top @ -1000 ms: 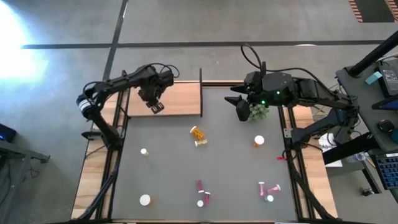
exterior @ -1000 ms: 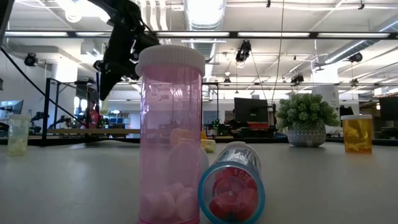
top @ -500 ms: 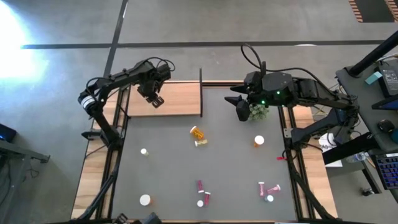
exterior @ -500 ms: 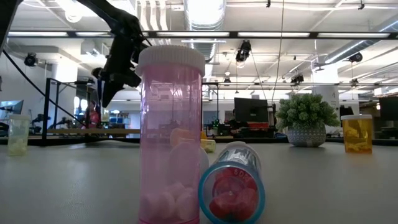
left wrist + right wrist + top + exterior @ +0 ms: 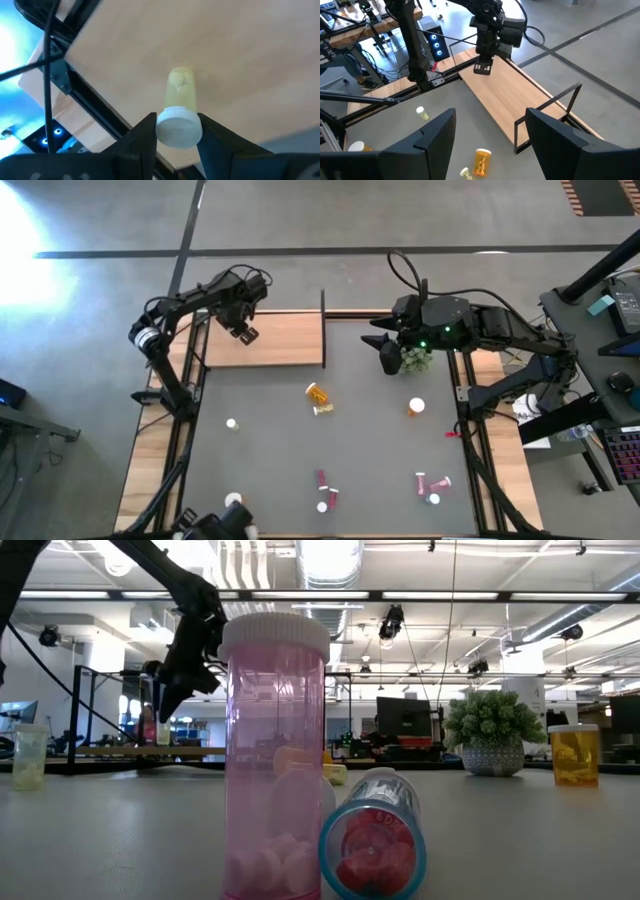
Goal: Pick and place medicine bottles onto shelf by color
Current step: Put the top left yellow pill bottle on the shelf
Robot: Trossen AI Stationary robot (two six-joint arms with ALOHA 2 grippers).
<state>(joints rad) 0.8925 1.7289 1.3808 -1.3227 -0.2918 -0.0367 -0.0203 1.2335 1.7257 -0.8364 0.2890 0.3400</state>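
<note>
My left gripper (image 5: 244, 333) hangs over the left part of the light-wood shelf (image 5: 285, 342), shut on a small yellowish medicine bottle (image 5: 181, 90) with a white cap. The right wrist view shows it from afar (image 5: 483, 67). My right gripper (image 5: 388, 356) waits open, raised at the far right beside the green plant (image 5: 416, 361). Other medicine bottles are spread over the grey mat: an orange one lying on its side (image 5: 318, 394), an upright orange one (image 5: 416, 407), a small white one (image 5: 232, 423), and pink ones (image 5: 322, 479) near the front. My left gripper pinches the bottle's white cap (image 5: 165, 131) between its two fingers, one on each side. The fingers come from above, pointing steeply down. The bottle hangs upright below them, its bottom end (image 5: 180, 76) toward the board. I cannot tell whether it touches the board.
A thin black upright post (image 5: 323, 328) stands at the shelf's right end. More pink bottles (image 5: 430, 485) lie at the front right, an orange one (image 5: 233, 501) at the front left. A dark shape (image 5: 215, 528) shows at the near left edge. The shelf's wood right of my left gripper is bare.
My left gripper has carried the yellowish bottle over the shelf toward the table's far edge and a little to the left, sinking slightly and staying shut. A dark shape has come into the high view at the near left edge.
</note>
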